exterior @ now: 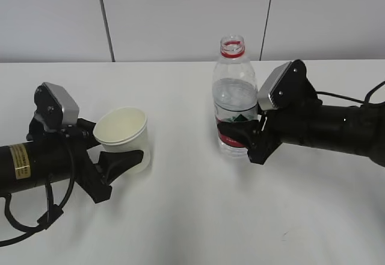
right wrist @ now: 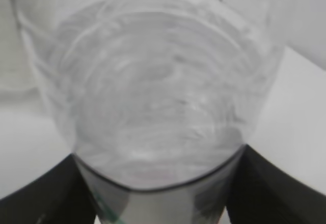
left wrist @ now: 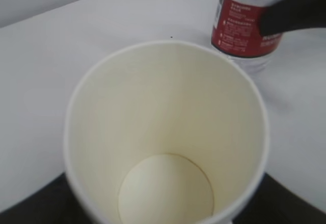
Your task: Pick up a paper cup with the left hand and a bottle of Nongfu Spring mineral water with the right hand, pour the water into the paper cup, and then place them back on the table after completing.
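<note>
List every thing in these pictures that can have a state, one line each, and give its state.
Paper cup: upright, empty, gripped in the left gripper, its jaws shut around its lower wall.
Water bottle: upright, lifted just off the table, cap off, partly filled with water.
Right gripper: jaws on either side of the bottle's red label, clamping the bottle.
</note>
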Available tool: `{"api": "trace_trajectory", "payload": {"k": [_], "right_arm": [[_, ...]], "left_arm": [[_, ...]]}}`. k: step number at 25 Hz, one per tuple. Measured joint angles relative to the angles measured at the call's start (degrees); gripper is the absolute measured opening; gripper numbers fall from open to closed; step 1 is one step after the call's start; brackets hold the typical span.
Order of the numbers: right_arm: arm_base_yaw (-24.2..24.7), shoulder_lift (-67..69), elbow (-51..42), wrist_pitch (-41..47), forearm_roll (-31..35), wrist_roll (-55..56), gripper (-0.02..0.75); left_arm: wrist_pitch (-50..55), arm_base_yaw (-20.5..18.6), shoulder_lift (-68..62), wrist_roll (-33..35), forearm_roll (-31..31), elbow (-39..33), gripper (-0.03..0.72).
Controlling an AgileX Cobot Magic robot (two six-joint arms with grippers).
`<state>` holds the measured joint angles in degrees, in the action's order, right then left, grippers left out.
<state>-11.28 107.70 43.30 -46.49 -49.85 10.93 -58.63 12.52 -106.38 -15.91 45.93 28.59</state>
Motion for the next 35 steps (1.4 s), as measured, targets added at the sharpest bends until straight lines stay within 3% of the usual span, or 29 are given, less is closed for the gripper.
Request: {"api": "trace_trajectory", "payload": {"k": [4,8,14,21,35], "right_arm": [[0.0,-5.3,0.0,4.8,-0.35,0.0,0.479],[0.0,-9.65,-0.19,7.36,-2.93,0.0,0.479],[0.0,-12.41,-0.19,8.94,-6.06,0.0,0.479],[0.0,-12.64,2.48,13.77,-11.81,0.0,0.479],[0.0,-12.64,6.94,16.77,-21.29,2.05,0.479]], "left_arm": [[2.18,0.72,3.99,-3.01,3.3,-0.11,0.443],[5.63,4.25,6.78,-4.65,4.45,0.0,0.443],[9.67,9.66,7.2,-5.05,1.69,0.71,0.443],[15.66,10.08,7.2,-5.17,0.06,0.71,0.443],[6.02,10.08,1.93,-5.18,-0.07,1.51,0.443]]}}
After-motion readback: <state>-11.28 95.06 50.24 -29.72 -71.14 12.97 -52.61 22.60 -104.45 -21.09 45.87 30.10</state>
